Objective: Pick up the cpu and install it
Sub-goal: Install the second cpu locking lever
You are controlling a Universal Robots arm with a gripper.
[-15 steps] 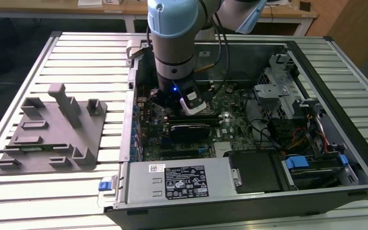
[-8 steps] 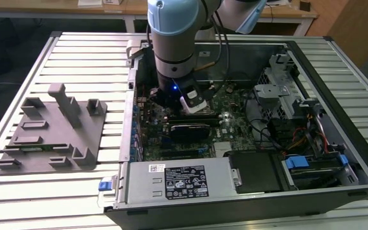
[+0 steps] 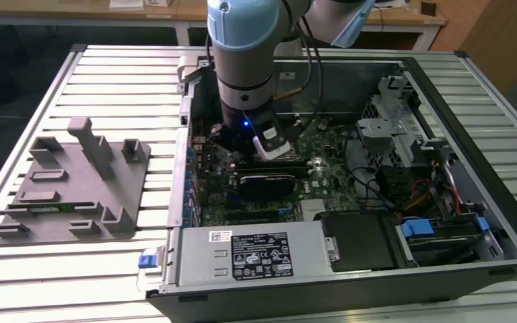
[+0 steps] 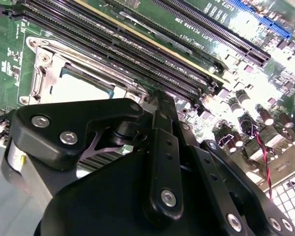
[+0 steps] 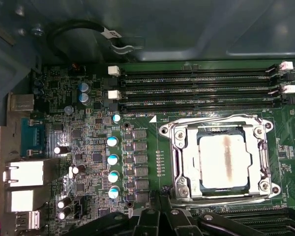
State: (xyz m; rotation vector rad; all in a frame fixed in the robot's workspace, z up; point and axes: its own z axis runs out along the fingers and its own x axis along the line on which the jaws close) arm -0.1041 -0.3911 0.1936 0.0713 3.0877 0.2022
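The open computer case [image 3: 349,168] lies on the slatted desk [image 3: 106,87], the arm reaching inside. On the motherboard [image 5: 88,147], the cpu [image 5: 223,162] already sits in its socket frame [image 5: 216,123]; seating looks done. The gripper [image 4: 157,147] jaws are shut, holding nothing.

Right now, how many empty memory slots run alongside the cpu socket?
4 show in the first wrist view: long black memory slots stacked parallel between the cpu and the case wall. More may be hidden under the gripper.

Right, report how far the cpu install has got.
The cpu already lies inside its socket frame on the motherboard, so pickup and placement look done. The hand hovers close above the board beside the socket. Whether the frame is latched cannot be told.
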